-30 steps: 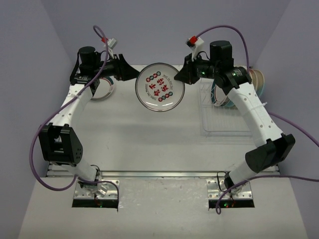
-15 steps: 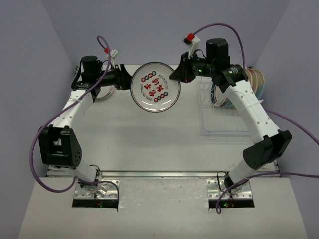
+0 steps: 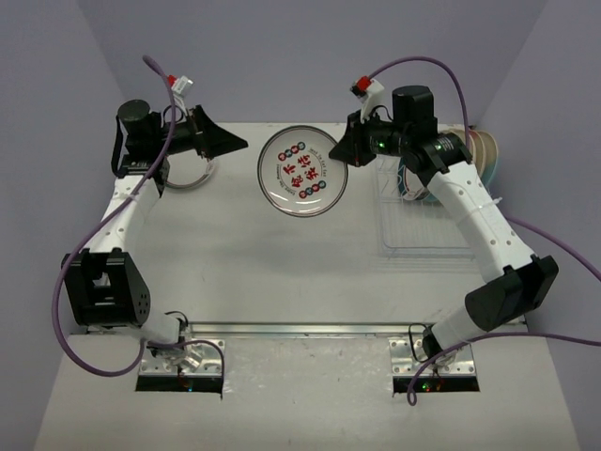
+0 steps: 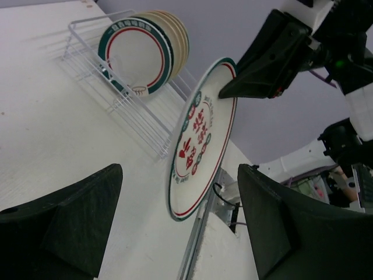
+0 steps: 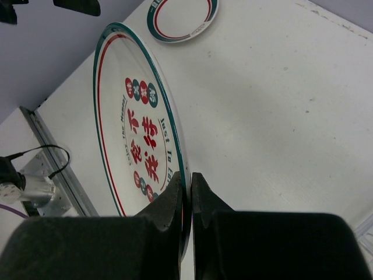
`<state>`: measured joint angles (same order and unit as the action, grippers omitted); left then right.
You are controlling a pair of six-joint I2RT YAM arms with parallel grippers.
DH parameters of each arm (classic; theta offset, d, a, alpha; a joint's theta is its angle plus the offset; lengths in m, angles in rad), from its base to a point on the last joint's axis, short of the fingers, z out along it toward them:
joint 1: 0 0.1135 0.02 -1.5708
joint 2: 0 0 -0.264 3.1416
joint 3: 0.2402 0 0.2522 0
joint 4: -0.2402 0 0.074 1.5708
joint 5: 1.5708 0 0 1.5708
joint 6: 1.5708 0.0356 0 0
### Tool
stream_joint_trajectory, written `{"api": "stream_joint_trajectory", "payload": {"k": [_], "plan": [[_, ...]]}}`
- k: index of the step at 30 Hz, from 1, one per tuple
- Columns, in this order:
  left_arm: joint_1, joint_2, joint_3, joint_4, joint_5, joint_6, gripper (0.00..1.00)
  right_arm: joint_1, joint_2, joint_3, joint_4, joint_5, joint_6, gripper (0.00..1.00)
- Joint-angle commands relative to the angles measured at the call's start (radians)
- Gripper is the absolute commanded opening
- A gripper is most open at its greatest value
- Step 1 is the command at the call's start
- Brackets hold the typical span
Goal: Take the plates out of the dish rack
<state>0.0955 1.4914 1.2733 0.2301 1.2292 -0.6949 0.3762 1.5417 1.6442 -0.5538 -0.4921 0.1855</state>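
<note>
Overhead: the right gripper point(image 3: 346, 150) pinches a glossy round plate point(image 3: 302, 170), green-rimmed and red-lettered, above the white bench point(image 3: 235, 263). Left wrist: the left gripper point(image 4: 180, 169) has its jaws gaping and empty; the wire dish rack point(image 4: 140, 125) holds perhaps four plates point(image 4: 137, 58). Right wrist: jaws clamp the rim.

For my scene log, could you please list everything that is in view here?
Printed plate: one, white with green rim, red ring and red characters, held above the table by its edge.
Flat plate: one, white with green rim and red ring, lying on the table's far left.
Racked plates: several, exact count unclear, green-rimmed one in front, cream behind, upright in the rack.
Dish rack: one, see-through with silvery wires, table's right side.
Table: one, white.
Left gripper: one, black, open, empty, far left.
Right gripper: one, black, shut on the printed plate's rim.
</note>
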Motion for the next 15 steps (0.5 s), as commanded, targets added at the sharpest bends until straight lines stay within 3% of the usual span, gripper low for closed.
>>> {"api": "stream_joint_trajectory", "payload": {"k": [1,6,11,13,15], "plan": [[-0.078,-0.069,0.057,-0.212,0.030,0.261,0.78,0.000,-0.005,0.051,0.095,-0.066,0.047,0.00],[-0.087,-0.067,0.043,-0.370,-0.037,0.385,0.73,0.000,0.037,0.110,0.112,-0.118,0.094,0.00],[-0.122,-0.069,0.067,-0.501,-0.095,0.512,0.63,0.000,0.061,0.139,0.139,-0.130,0.137,0.00],[-0.126,-0.068,0.065,-0.520,-0.094,0.520,0.52,0.000,0.069,0.145,0.145,-0.127,0.153,0.00],[-0.126,-0.067,0.056,-0.527,-0.094,0.515,0.27,0.000,0.080,0.147,0.156,-0.118,0.170,0.00]]}}
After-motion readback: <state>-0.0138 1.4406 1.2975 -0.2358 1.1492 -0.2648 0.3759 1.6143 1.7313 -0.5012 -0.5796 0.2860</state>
